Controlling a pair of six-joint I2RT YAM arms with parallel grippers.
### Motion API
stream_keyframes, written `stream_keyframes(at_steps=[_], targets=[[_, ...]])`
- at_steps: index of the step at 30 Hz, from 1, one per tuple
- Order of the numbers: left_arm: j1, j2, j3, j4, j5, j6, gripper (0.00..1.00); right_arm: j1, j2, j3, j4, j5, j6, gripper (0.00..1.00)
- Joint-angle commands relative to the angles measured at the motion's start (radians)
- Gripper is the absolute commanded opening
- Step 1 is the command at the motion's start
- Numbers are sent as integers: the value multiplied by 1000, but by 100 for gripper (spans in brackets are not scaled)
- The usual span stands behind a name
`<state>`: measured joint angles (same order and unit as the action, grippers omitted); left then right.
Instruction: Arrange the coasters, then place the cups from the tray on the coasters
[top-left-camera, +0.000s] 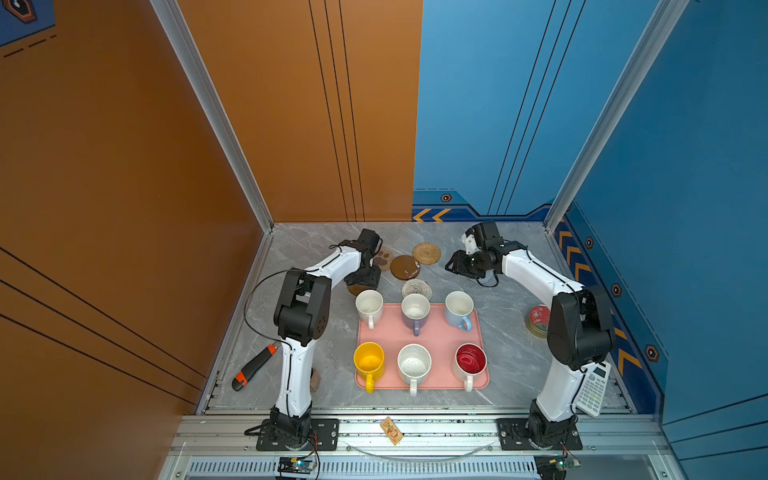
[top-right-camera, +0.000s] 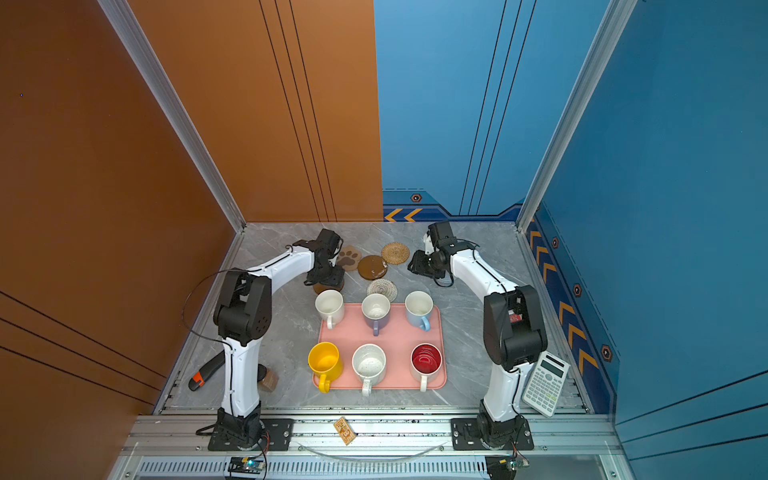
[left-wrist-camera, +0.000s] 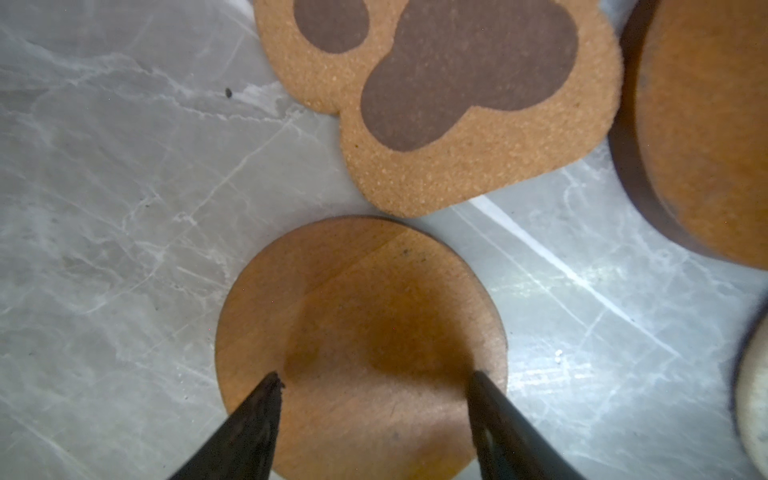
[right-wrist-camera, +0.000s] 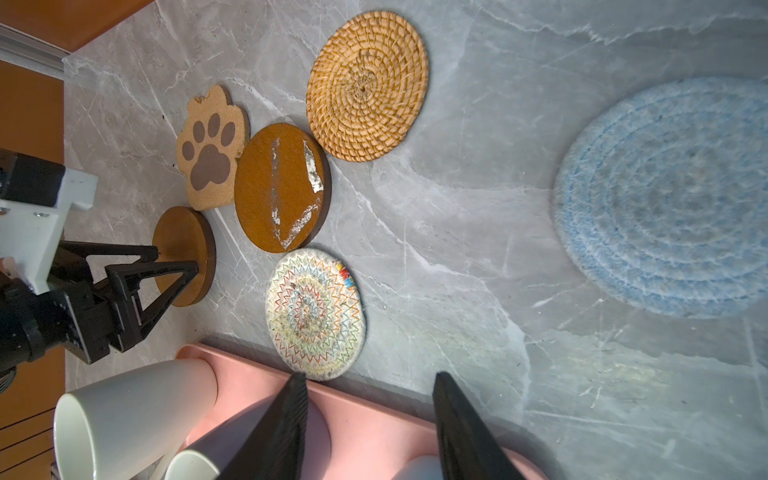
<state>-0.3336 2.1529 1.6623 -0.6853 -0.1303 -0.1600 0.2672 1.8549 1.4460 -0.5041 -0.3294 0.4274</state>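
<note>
Your grey stone table (top-left-camera: 519, 365), orange wall (top-left-camera: 124, 166), blue wall (top-left-camera: 685, 166), your left gripper (left-wrist-camera: 375, 375) wide over a brown coaster (left-wrist-camera: 361, 291), right gripper (right-wrist-camera: 370, 376) wide, holding nothing.

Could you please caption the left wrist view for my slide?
Left gripper, jaws apart, over a brown disc coaster beside the paw-shaped coaster.

Coasters (top-left-camera: 405, 267) behind tray (top-left-camera: 436, 336) holding cups (top-left-camera: 414, 363)
</note>
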Motion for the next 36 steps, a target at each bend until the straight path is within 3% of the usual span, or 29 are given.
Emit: stream_keyframes(at_steps=[1,7,18,30,36], targets=[[14,43,-36,-19,-65,-25,69,0,-37,-17,4,1,13,48],[39,51,-29,-19,-104,-32,60,-2,-41,-25,4,0,14,48],[72,65,13,-20,-75,-47,55,-2,-49,-28,6,-7,22,48],[11,22,69,-18,52,-64,62,2,-45,-29,12,-18,26,48],[-16,33,67,-20,21,-61,64,5,-42,-31,15,-23,25,48]])
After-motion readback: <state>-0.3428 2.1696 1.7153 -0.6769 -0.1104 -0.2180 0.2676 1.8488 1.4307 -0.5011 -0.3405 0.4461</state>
